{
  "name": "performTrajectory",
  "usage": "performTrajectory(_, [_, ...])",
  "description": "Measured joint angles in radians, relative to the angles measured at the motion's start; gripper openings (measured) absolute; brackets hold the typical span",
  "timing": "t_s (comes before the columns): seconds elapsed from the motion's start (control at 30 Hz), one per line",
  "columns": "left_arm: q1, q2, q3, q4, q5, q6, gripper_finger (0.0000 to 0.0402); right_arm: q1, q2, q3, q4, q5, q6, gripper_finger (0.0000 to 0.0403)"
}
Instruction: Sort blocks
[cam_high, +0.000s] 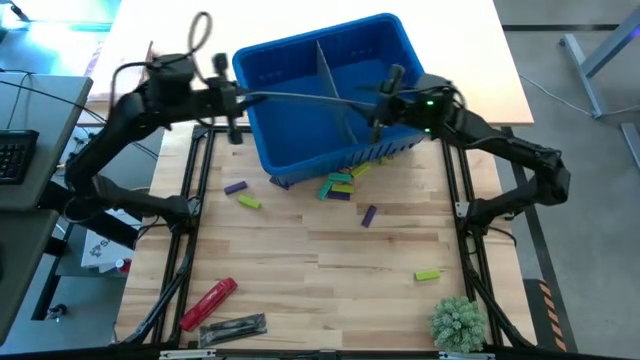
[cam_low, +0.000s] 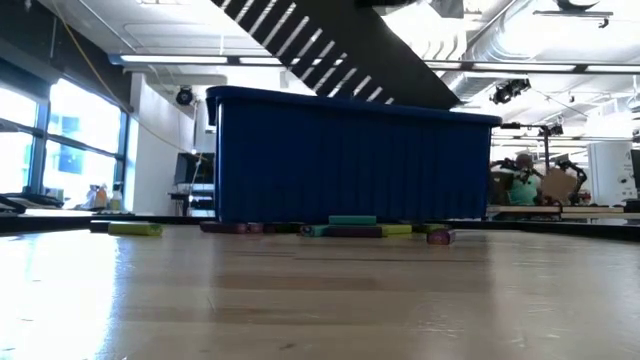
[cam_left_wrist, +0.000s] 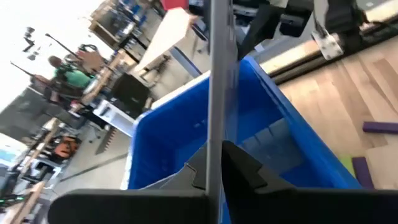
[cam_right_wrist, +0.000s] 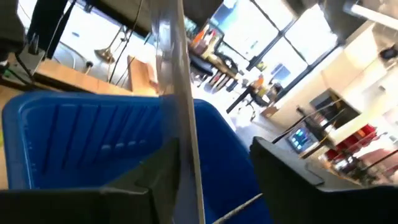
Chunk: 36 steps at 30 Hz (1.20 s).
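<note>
Left gripper (cam_left_wrist: 214, 165) first: shut tight on a clear divider strip (cam_high: 310, 96), at the left rim of the blue bin (cam_high: 262, 150). Judging by the grip, serves to keep the strip upright across the bin's mouth. Right gripper (cam_right_wrist: 214, 152) over the bin's right half, fingers apart with the same strip standing between them, close against one finger and gripped by neither. Reads as a release, or a fresh bite about to be taken; cannot tell which. Blocks all outside the bin, on the wooden table (cam_high: 300, 270): a mixed cluster (cam_high: 340, 184) of teal, lime and purple bars pressed against the bin's near wall, a purple block (cam_high: 235, 187) and a lime block (cam_high: 249, 202) just left of it, another purple block (cam_high: 369, 215) nearer the middle, one lime block (cam_high: 427, 274) well apart toward the near right. Cannot see any block inside the compartments — so sorting looks barely begun, with the bin's partition being set up as a likely first step. Red tool (cam_high: 208, 302) and green plant (cam_high: 458, 322) at the near edge, clear of both arms.
</note>
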Motion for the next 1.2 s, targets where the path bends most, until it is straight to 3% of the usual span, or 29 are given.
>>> performTrajectory(0.2, [0.004, -0.085, 0.0, -0.001, 0.021, 0.0, 0.0, -0.034, -0.093, 0.0, -0.095, 0.002, -0.02, 0.0214])
performTrajectory(0.43, [0.004, -0.167, 0.0, 0.008, 0.035, 0.001, 0.0, -0.138, -0.138, 0.001, -0.353, -0.055, 0.1, 0.0215])
performTrajectory(0.6, [0.004, -0.198, 0.002, 0.012, -0.02, 0.0, 0.0, -0.201, -0.178, 0.0, -0.426, -0.187, 0.162, 0.0215])
performTrajectory(0.9, [0.004, -0.211, 0.002, 0.016, -0.078, -0.006, 0.0, -0.259, -0.28, -0.015, -0.587, -0.191, 0.223, 0.0215])
performTrajectory(1.2, [0.004, -0.218, 0.002, 0.011, -0.067, -0.006, 0.0, -0.291, -0.274, -0.159, -0.305, -0.01, 0.173, 0.0216])
